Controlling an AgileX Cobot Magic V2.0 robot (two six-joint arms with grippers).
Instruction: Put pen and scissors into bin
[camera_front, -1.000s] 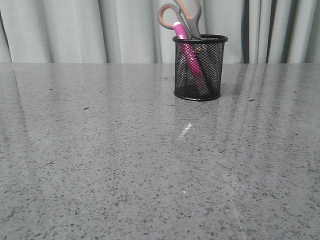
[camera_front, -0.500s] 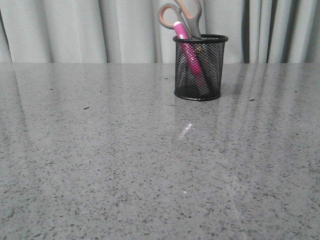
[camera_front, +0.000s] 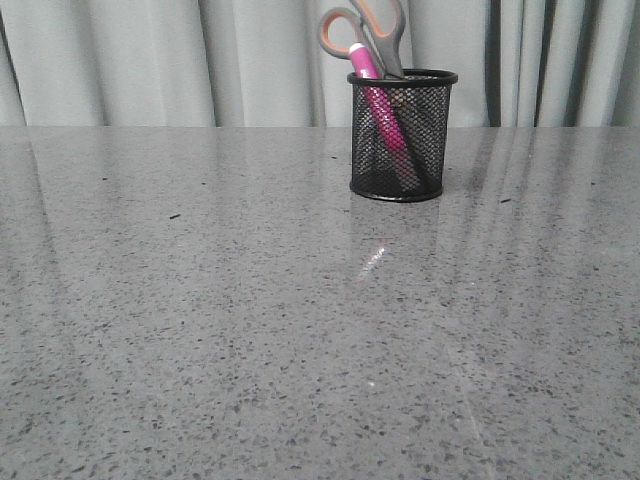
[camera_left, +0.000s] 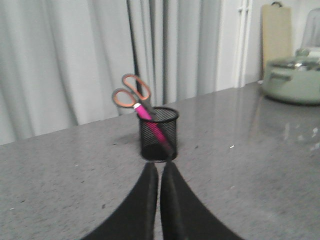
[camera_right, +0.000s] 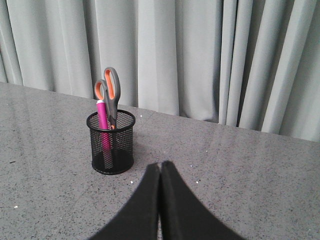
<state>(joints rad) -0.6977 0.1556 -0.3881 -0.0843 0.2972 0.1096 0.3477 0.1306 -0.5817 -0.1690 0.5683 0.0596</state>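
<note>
Both claws closed above speckled grey table (camera_front: 200, 330), curtains (camera_front: 150, 60) behind.

The counter (camera_front: 200, 330) looks like polished grey stone speckled with dark flecks, smooth but too dull to mirror the pale folds behind it. The bin (camera_front: 402, 135) is black wire mesh, matt, with a solid rim of smoother black metal. The pen (camera_front: 375, 100) has a shiny bright-pink plastic body. The scissors (camera_front: 365, 35) show grey plastic handles lined in orange, with a dull finish. The curtain (camera_front: 150, 60) is soft pale-grey cloth, matt and pleated. In the left wrist view, a pale-green pot (camera_left: 295, 82) has a smooth, faintly glossy surface.
</note>
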